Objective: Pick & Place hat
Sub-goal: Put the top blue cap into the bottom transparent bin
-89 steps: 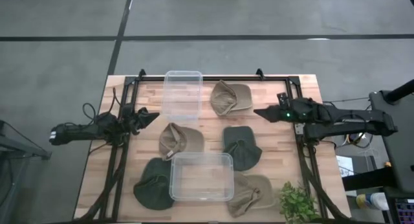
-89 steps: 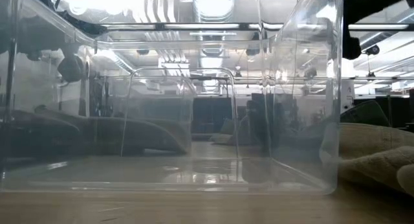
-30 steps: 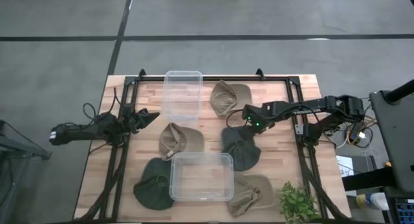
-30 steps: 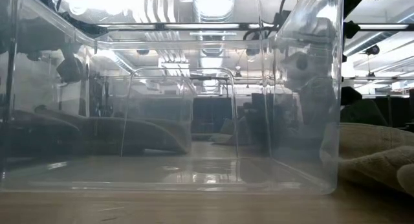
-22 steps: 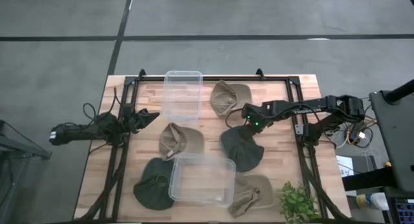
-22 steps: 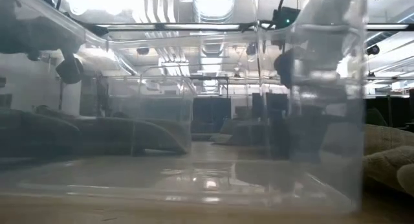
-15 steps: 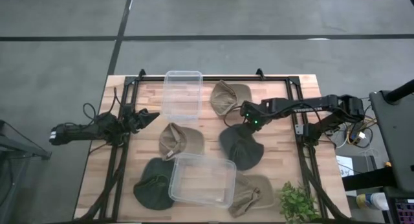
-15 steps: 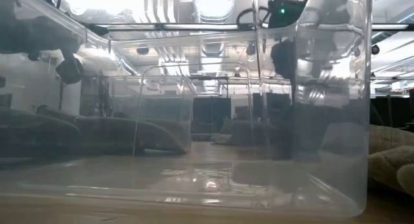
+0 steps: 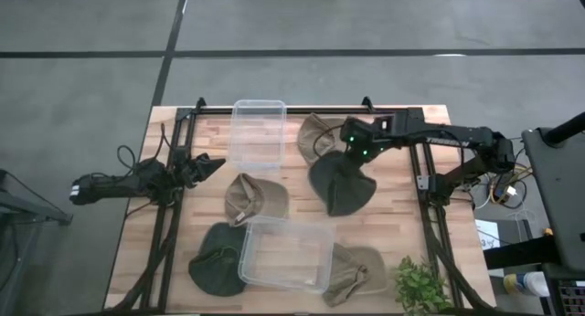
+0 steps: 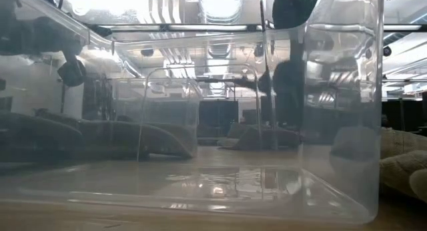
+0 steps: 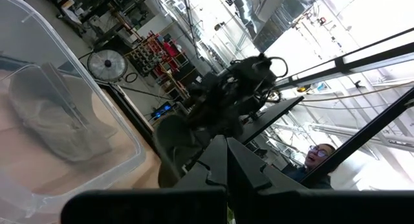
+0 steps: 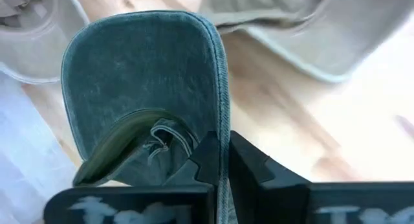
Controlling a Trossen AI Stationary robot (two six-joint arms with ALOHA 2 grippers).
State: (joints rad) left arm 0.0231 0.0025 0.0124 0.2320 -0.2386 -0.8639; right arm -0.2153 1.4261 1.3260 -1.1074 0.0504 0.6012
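My right gripper (image 9: 351, 153) is shut on a dark green hat (image 9: 340, 186) over the table's middle right. The hat hangs below it in the right wrist view (image 12: 139, 75) and shows as a dark shape behind the bin wall in the low view (image 10: 288, 91). A tan hat (image 9: 320, 133) lies just beyond it at the far side. My left gripper (image 9: 212, 163) is shut and empty at the table's left edge. My right gripper pinches the rim of the dark green hat's brim (image 12: 223, 123) between its two fingers, coming from above. The brim edge runs in between the fingers. The hat hangs below them; whether its lower end touches the table, I cannot tell.
One clear bin (image 9: 258, 131) stands at the far middle, another (image 9: 285, 254) at the near middle, a little askew. A tan hat (image 9: 254, 197) lies between them, a dark green hat (image 9: 212, 259) near left, a tan hat (image 9: 355, 270) and a plant (image 9: 420, 284) near right.
My right gripper has gone up and toward the table's far edge with the dark green hat, which has come up off the table from lying flat and now hangs. The near clear bin has shifted and turned a little.
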